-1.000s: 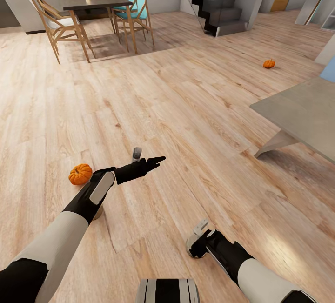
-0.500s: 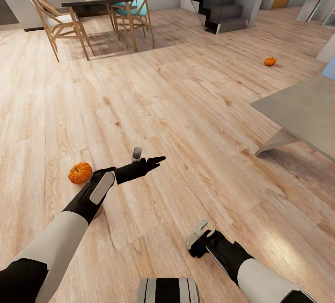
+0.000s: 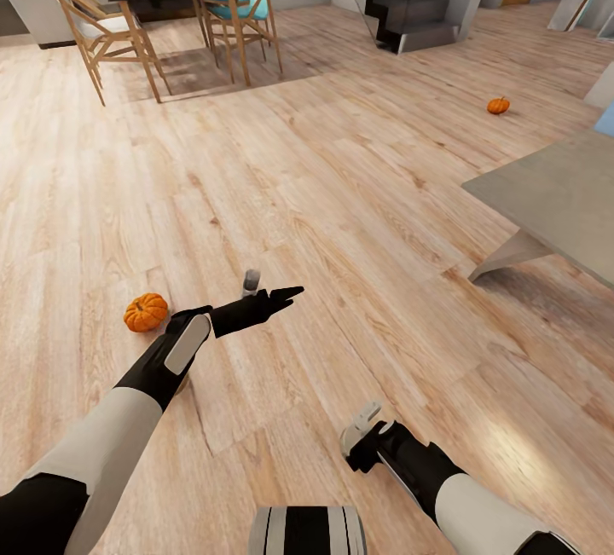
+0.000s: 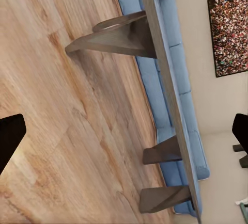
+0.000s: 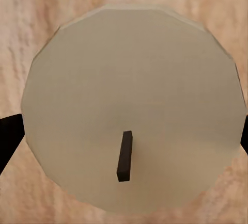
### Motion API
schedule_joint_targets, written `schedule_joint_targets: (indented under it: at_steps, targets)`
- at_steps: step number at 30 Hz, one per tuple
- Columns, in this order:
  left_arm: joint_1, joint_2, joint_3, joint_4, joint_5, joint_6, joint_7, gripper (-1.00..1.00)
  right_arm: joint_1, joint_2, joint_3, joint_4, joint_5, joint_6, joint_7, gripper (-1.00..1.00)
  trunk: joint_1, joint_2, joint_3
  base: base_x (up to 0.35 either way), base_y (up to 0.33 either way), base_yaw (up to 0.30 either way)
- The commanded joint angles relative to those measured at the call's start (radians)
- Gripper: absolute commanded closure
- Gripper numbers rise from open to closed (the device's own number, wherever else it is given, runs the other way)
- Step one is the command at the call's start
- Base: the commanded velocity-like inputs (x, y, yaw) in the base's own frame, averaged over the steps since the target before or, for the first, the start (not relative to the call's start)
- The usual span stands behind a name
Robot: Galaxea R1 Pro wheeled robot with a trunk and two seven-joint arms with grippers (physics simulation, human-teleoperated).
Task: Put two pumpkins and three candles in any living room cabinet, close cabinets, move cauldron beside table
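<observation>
A ribbed orange pumpkin [image 3: 146, 312] sits on the pale plank floor [image 3: 324, 197], just beside and behind my left jaws [image 3: 281, 294], near that wrist. A second pumpkin [image 3: 498, 105] lies well apart, far ahead and to the right of both jaws, beyond the bench [image 3: 554, 188]. The bench has a smooth grey top on angular, wedge-shaped legs; in my left wrist view it runs edge-on [image 4: 165, 95] straight ahead of the jaws, with the blue cushioned sofa [image 4: 181, 105] just behind it.

My left jaws are spread: their dark tips show wide apart at the edges of the wrist view, with nothing between them. A small grey cylinder [image 3: 250, 282] seen by them is part of the gripper itself.

My right jaws [image 3: 362, 436] point down at a candle [image 5: 132, 105], a matte cream disc with a faceted rim and a short dark wick [image 5: 124, 155]. It fills the gap between the spread tips; whether they touch it I cannot tell.
</observation>
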Motion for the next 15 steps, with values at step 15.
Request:
schedule_joint_targets:
  at_steps: [15]
  targets:
    - [0.000,0.001,0.000,0.000,0.000,0.000,0.000,-1.00,0.000,0.000,0.000,0.000,-0.003,0.000,-0.006,-1.00,0.002,-0.001,-0.019,0.000,0.000,0.000]
